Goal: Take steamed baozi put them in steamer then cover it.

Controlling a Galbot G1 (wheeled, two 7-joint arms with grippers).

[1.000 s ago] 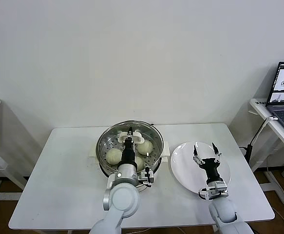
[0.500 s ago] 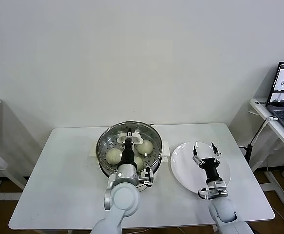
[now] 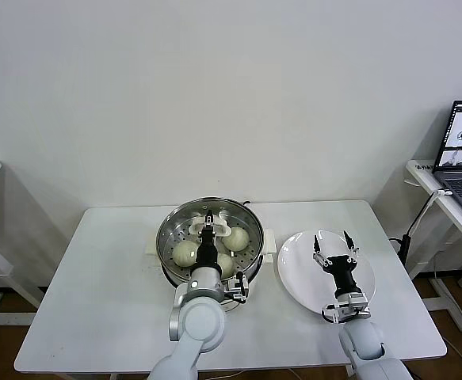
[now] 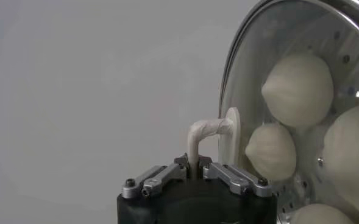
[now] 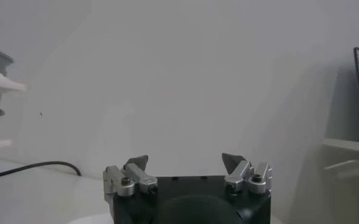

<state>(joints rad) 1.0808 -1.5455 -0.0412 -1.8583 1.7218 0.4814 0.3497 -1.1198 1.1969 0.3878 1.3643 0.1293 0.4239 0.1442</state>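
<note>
Cover (image 3: pixel 211 222) lower — clear glass, white handle

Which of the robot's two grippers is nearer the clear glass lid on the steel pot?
Left. The left gripper is shut on the white handle of the clear glass lid, over the steel pot. The right gripper hangs open above the white plate.

Shiny perforated steel steamer (image 3: pixel 169 224); smooth matt baozi (image 3: pixel 185 252); clear glass cover (image 4: pixel 240 79)
</note>
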